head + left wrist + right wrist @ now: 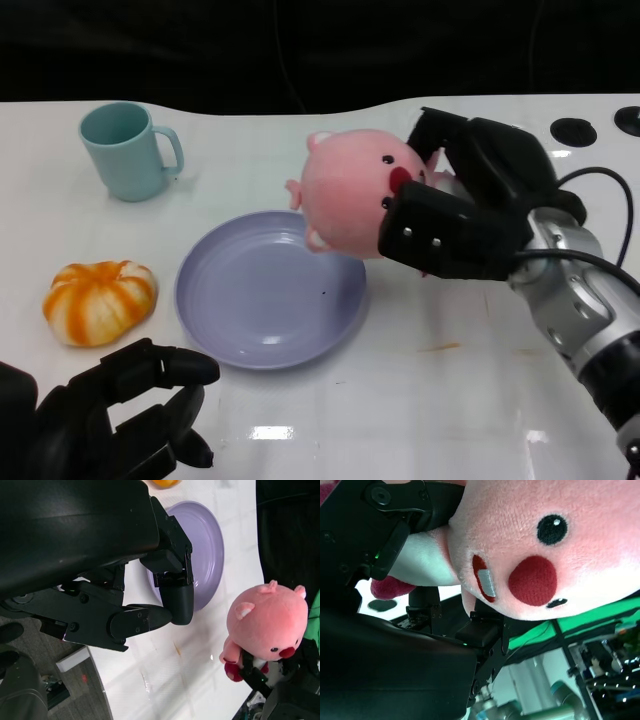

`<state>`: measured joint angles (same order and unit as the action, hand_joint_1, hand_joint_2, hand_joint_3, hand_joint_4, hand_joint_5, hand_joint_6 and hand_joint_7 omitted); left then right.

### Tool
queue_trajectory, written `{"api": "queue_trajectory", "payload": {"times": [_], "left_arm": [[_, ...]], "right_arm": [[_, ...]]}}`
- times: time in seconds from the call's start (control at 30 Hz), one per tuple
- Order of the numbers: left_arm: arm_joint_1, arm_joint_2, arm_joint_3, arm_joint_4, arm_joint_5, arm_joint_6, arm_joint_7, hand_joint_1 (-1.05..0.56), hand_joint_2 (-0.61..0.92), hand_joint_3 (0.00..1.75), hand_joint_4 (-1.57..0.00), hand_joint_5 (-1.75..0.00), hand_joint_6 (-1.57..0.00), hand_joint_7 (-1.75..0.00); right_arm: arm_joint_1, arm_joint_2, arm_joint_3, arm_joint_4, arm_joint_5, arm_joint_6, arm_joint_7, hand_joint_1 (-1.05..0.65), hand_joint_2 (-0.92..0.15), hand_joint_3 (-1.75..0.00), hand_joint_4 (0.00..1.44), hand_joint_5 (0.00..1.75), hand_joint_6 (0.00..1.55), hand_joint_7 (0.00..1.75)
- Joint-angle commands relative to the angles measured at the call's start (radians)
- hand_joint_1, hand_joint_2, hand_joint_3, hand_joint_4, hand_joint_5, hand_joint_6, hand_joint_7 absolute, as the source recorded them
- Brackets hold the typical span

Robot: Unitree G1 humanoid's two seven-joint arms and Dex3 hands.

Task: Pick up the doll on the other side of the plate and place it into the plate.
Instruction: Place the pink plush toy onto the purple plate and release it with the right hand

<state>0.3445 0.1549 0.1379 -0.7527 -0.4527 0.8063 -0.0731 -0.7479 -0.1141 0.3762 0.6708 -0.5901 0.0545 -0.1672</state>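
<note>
The head view looks down from above onto the white tabletop (pixel 450 400), taking in the whole spread at middling range: the purple plate (pixel 270 300) at centre, the pink doll (pixel 350 195) over its far rim, the right hand (pixel 455 215) coming in from the lower right.

The left wrist view sits behind the left hand (pixel 150 595), turned on its side, and looks past the fingers across the tabletop (pixel 165 670); it shares the plate (pixel 207 545) and doll (pixel 267 617) with the head view.

The right wrist view is jammed right up against the doll (pixel 545 545), its face filling the picture, with the right hand (pixel 395 545) dark alongside.
</note>
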Motion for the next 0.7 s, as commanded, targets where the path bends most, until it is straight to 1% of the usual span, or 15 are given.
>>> {"api": "queue_trajectory", "payload": {"times": [0.03, 0.13, 0.23, 0.4, 0.57, 0.7], "left_arm": [[-0.004, 0.014, 0.012, 0.014, -0.001, -0.008, -0.01, -0.26, 0.92, 0.5, -0.56, -1.62, -0.57, -1.19], [-0.005, 0.018, 0.013, 0.02, 0.001, -0.014, -0.015, -0.25, 0.92, 0.5, -0.56, -1.62, -0.58, -1.2], [-0.002, 0.024, 0.011, 0.023, 0.005, -0.023, -0.023, -0.25, 0.92, 0.5, -0.56, -1.62, -0.58, -1.2], [0.004, 0.026, 0.008, 0.019, 0.012, -0.03, -0.029, -0.25, 0.92, 0.5, -0.55, -1.63, -0.57, -1.2], [0.005, 0.021, 0.006, 0.011, 0.014, -0.023, -0.019, -0.25, 0.92, 0.5, -0.55, -1.63, -0.57, -1.2], [0.007, 0.02, 0.003, 0.01, 0.016, -0.023, -0.017, -0.25, 0.92, 0.5, -0.55, -1.63, -0.57, -1.2]], "right_arm": [[-0.048, 0.023, 0.003, 0.054, 0.016, -0.031, 0.009, -0.2, -0.31, -1.37, 1.0, 1.75, 0.78, 1.75], [-0.064, 0.052, 0.012, 0.097, 0.02, -0.052, 0.008, -0.2, -0.34, -1.37, 1.02, 1.75, 0.8, 1.75], [-0.083, 0.083, 0.024, 0.145, 0.018, -0.064, 0.0, -0.21, -0.32, -1.36, 1.02, 1.75, 0.8, 1.75], [-0.103, 0.122, 0.03, 0.212, 0.022, -0.113, -0.029, -0.22, -0.32, -1.37, 1.02, 1.75, 0.79, 1.75], [-0.132, 0.166, 0.03, 0.241, 0.021, -0.107, -0.039, -0.24, -0.32, -1.39, 1.01, 1.75, 0.75, 1.75], [-0.163, 0.194, 0.046, 0.282, 0.007, -0.126, -0.059, -0.25, -0.32, -1.34, 0.99, 1.75, 0.76, 1.75]]}}
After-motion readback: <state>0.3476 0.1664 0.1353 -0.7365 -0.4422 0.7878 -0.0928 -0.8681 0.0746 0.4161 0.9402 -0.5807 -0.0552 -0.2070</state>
